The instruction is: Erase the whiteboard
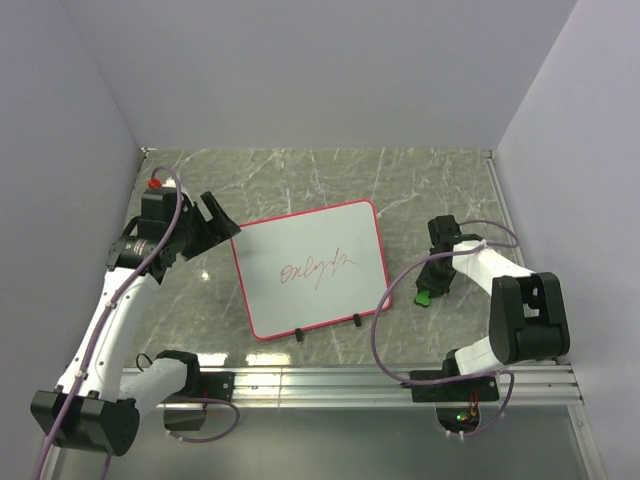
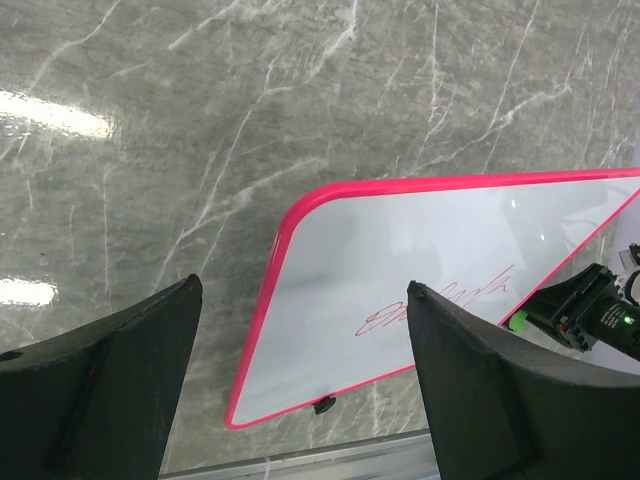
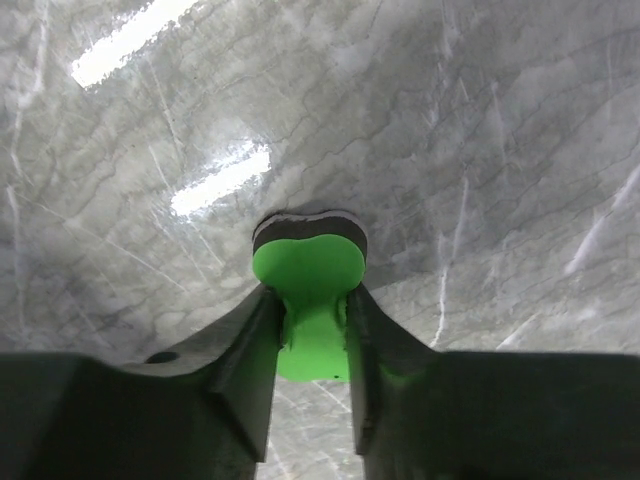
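Left gripper (image 1: 216, 224) wide apart beside the red-scribbled whiteboard (image 1: 290, 245), right gripper (image 3: 312, 296) tight around a green, seemingly felt-bottomed eraser (image 3: 308, 262).

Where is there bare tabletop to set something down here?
Bare: the far strip between whiteboard and back wall, and the near-left patch between left arm and board. Crowded: right of the board, where the right end effector holds the eraser.

I see the whiteboard (image 1: 312, 268), scribbled in red, lying on the table (image 1: 300, 180). My right end effector (image 1: 427, 290) grips a green object (image 1: 424, 297) just beside it.
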{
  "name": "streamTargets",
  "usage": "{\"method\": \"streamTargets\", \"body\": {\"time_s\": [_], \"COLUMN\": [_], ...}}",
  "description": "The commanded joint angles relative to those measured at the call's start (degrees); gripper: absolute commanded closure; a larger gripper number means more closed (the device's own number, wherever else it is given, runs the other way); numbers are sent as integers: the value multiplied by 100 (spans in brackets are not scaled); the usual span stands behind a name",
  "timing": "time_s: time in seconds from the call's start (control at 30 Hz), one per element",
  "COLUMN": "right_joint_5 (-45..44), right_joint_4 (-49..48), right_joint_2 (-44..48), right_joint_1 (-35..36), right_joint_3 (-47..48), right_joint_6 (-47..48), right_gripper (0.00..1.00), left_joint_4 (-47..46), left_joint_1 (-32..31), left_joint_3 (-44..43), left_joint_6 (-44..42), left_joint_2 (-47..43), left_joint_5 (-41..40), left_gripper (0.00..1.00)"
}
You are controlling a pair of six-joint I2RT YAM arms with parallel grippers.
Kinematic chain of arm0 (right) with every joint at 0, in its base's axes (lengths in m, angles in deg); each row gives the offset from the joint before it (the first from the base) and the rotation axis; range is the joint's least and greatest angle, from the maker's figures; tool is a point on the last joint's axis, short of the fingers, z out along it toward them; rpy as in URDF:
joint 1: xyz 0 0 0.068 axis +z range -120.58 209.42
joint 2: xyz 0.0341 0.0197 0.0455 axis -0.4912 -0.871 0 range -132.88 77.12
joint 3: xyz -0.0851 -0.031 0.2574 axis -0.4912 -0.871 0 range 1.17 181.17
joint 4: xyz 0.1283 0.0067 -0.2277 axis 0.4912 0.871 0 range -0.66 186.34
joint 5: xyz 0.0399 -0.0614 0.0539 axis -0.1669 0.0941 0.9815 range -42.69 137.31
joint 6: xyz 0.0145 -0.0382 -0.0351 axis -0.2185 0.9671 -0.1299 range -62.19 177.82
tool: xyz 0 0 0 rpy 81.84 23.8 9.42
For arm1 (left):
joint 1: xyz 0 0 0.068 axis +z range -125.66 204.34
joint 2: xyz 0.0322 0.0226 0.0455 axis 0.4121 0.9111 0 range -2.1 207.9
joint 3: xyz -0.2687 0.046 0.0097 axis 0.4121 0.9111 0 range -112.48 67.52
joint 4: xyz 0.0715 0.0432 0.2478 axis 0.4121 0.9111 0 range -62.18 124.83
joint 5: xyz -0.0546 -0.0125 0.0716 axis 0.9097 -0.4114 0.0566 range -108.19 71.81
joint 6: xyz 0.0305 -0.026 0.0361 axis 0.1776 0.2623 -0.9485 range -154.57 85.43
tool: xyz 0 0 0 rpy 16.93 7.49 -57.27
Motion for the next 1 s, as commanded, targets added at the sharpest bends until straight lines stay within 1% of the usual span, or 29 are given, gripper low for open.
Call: {"method": "streamTargets", "body": {"time_s": [0.0,0.03,0.1,0.13,0.3,0.4,0.47,0.53,0.7,0.8,0.83,0.87,0.9,0.97], "right_joint_5": [17,26,17,-35,-80,43,157,219,316,753,929,1105,1507,1870], "right_joint_4": [-76,-59,2,46,371,591,766,925,1426,1550,1532,1428,1340,1033], "right_joint_2": [-50,-50,-33,-24,301,687,1030,1354,1856,2190,2269,2453,2551,2797], "right_joint_1": [8,8,8,8,8,8,17,17,17,26,9,17,35,96], "right_joint_3": [136,136,154,171,329,479,645,873,1366,1560,1604,1604,1595,1534], "right_joint_6": [31,31,40,40,67,-4,-82,-135,-197,-224,-224,-206,-215,-250], "right_gripper": [74,84,92,100,100,100,100,100,100,100,100,100,100,100], "left_joint_4": [39,48,39,39,-66,-372,-610,-1049,-1507,-1929,-2051,-2244,-2359,-2674], "left_joint_1": [-19,-19,-19,-19,-19,-19,-10,-10,25,323,516,604,675,799], "left_joint_3": [-130,-121,-139,-174,-393,-333,-262,-104,282,686,774,958,1038,1231], "left_joint_6": [-91,-100,-118,-135,-381,-443,-478,-504,-750,-803,-812,-829,-838,-882], "left_joint_2": [-199,-208,-217,-199,143,371,469,495,522,452,434,443,469,530], "left_joint_5": [-109,-109,-127,-144,-109,83,513,943,1340,1920,2078,2393,2526,2877], "left_gripper": [11,11,11,11,9,8,8,7,6,7,8,11,12,16]}}
